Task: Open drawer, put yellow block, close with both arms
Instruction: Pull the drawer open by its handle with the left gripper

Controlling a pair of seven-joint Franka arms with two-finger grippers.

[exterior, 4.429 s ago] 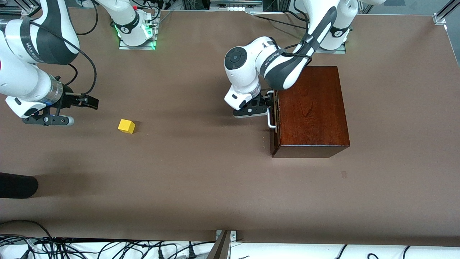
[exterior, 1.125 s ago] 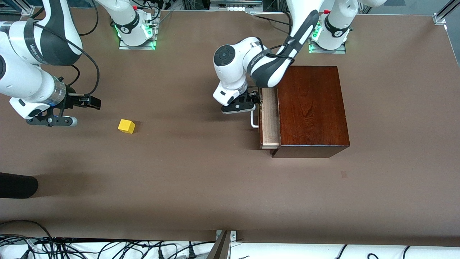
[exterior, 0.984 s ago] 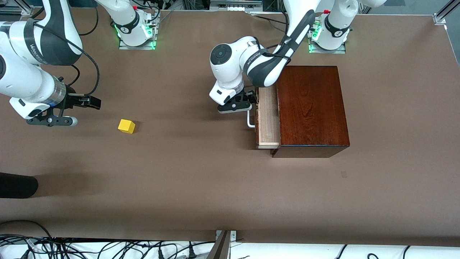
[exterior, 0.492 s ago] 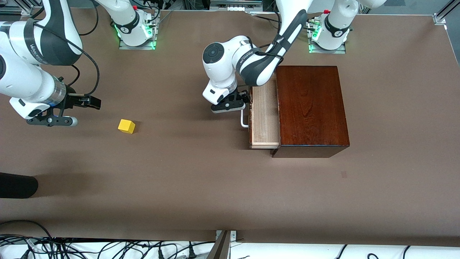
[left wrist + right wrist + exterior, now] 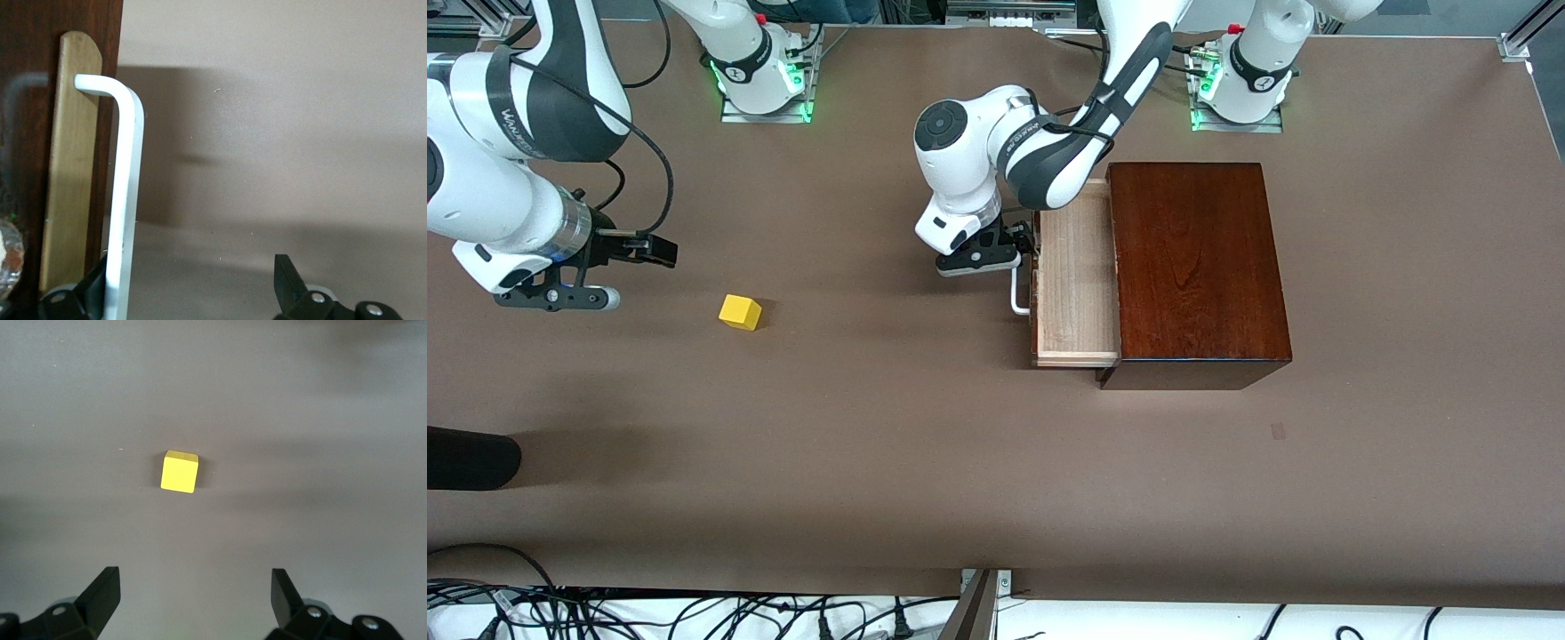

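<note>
The glossy reddish-brown box [image 5: 1192, 267] stands toward the left arm's end of the table. Its pale wood drawer [image 5: 1076, 284] is pulled partly out and shows empty. My left gripper [image 5: 1014, 253] is open at the white bar handle [image 5: 1017, 298]. In the left wrist view, one finger sits between the handle [image 5: 127, 200] and the dark drawer front [image 5: 27, 67], and the other stands well clear; the gripper [image 5: 193, 280] hooks the bar without clamping it. The yellow block [image 5: 740, 312] lies on the table toward the right arm's end. My right gripper [image 5: 627, 276] hovers open and empty beside it. The right wrist view shows the block [image 5: 180, 471] ahead of that gripper [image 5: 193, 587].
A dark rounded object [image 5: 467, 458] lies at the table's edge toward the right arm's end, nearer the front camera. Cables [image 5: 694, 613] run below the table's near edge. The arm bases [image 5: 760, 76] stand along the table's farthest edge. Bare brown table lies between block and drawer.
The left gripper has moved toward the right arm's end with the handle, and the drawer has slid farther out of the box. The right arm and the block have stayed put.
</note>
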